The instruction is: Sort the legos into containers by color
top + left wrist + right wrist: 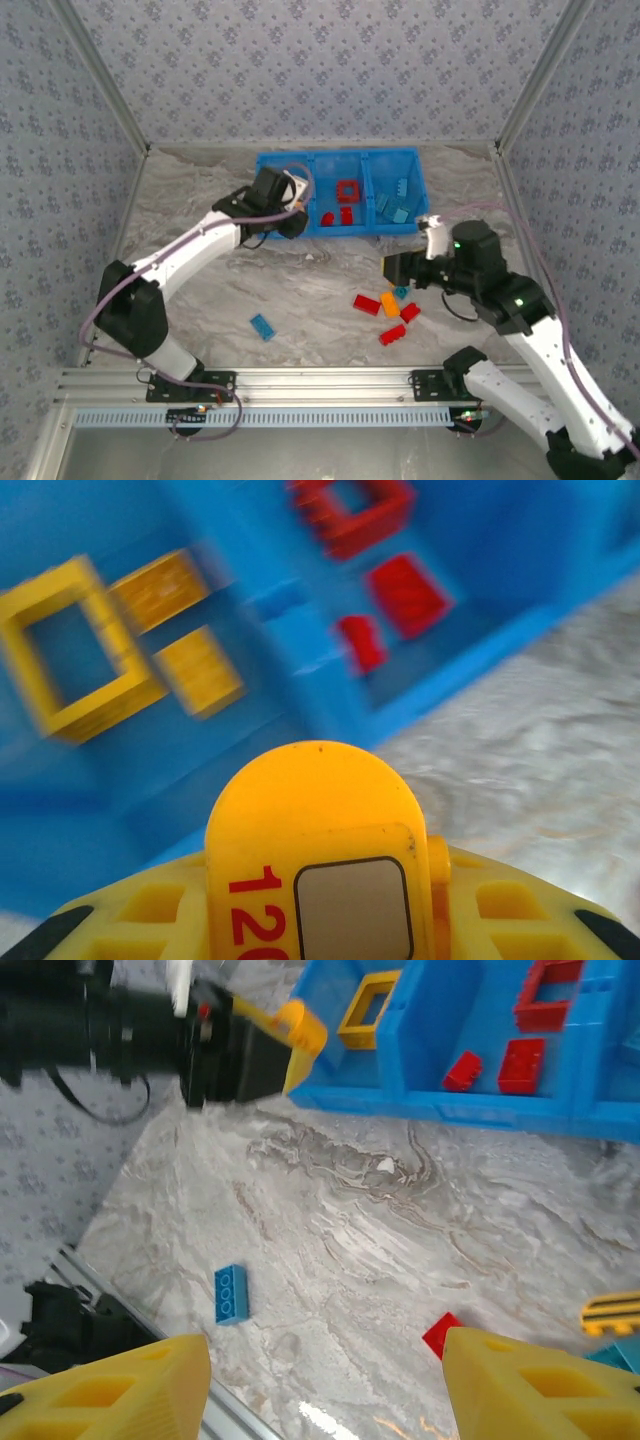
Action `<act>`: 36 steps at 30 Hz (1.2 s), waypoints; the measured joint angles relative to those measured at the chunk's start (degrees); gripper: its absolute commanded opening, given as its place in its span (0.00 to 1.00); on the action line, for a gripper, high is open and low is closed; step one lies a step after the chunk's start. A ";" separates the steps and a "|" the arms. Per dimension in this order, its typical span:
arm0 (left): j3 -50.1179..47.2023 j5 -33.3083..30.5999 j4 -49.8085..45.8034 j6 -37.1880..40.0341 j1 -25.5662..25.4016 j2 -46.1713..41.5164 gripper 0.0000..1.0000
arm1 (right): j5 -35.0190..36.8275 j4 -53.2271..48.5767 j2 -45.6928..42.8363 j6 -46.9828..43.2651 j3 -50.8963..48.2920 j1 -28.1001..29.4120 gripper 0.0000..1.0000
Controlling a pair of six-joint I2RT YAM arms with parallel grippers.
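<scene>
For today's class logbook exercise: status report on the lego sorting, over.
Left tool at the bin, grip unclear. Right tool open, empty. Several legos loose on the table. No obstruction seen.

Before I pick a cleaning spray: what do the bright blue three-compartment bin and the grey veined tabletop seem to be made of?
The bright blue three-compartment bin is probably moulded plastic: it has one even colour, smooth walls that are slightly glossy, and thin dividers. The grey veined tabletop has a marble look with a soft sheen. Whether it is real stone or a printed laminate cannot be told.
</scene>
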 measured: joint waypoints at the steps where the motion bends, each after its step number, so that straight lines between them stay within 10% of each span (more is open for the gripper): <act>1: 2.62 -0.81 -2.40 -1.40 1.20 2.08 0.36 | 1.64 1.99 2.14 -0.24 -0.02 3.10 0.65; 10: 24.92 -9.62 -18.82 -11.28 4.85 22.91 0.29 | 13.05 18.60 19.61 -0.57 -0.02 17.79 0.64; 24: 43.23 -27.12 -32.85 -17.97 0.85 41.03 0.28 | 22.16 30.64 27.08 2.58 -1.73 21.03 0.64; 36: 42.10 -31.19 -33.94 -20.28 -1.33 41.46 0.68 | 22.95 31.23 26.16 3.54 -4.46 21.03 0.65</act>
